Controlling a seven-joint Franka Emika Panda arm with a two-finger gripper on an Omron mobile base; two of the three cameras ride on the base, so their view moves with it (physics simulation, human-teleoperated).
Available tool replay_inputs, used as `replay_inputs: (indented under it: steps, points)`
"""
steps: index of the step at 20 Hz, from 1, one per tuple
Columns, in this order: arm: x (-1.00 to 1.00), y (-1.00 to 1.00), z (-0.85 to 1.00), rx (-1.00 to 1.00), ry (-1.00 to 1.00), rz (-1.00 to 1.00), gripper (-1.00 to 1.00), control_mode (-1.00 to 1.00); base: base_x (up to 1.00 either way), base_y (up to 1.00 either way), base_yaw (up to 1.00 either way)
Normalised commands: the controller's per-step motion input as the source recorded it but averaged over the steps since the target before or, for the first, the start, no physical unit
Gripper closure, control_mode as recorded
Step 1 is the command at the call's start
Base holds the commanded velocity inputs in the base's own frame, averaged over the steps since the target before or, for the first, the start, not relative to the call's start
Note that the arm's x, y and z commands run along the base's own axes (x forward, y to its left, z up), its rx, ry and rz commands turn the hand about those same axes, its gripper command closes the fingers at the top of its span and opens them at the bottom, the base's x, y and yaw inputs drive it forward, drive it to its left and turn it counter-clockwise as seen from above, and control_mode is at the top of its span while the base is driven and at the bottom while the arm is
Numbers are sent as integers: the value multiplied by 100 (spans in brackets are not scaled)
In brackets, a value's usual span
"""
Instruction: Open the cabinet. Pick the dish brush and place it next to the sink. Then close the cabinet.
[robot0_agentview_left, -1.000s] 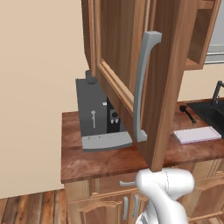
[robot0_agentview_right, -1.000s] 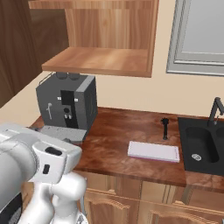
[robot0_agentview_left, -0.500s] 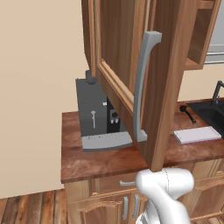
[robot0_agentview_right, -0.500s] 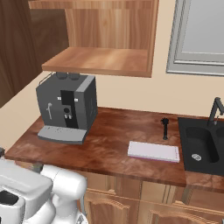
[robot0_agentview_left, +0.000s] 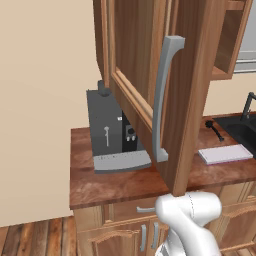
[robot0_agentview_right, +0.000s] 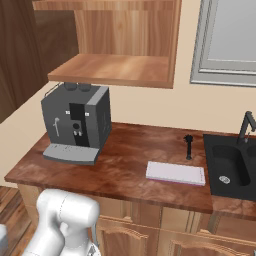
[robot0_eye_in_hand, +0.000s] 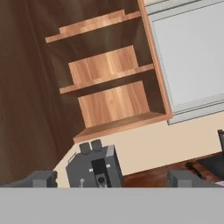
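Lighting: even, soft, source unclear. Glare: none. Shadows: faint; dim interior behind reddish-brown wooden cabinet shelves (robot0_eye_in_hand: 109, 78), upper left of frame. Sharpness: crisp throughout, no blur, no edge distortion.

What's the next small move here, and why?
Probably swing the open gripper toward the cabinet door to push it shut. The door stands wide open, the shelves look bare, and the dish brush already stands on the counter beside the sink.
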Motion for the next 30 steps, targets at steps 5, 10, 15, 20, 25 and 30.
replay_inputs:
  steps: [5,10,15,20,25,30]
  points:
    - [-40,34,27,1,-22,0,-100,-100,0,0,0]
    - [-48,28,21,3,-20,0,-100,-100,0,0,0]
    - [-17,49,20,0,-15,0,-100,-100,0,0,0]
    - [0,71,17,0,-6,-1,-100,-100,0,0,0]
    - [0,72,11,0,0,-7,-100,-100,0,0,0]
    - [13,41,1,0,0,-16,-100,-100,0,0,0]
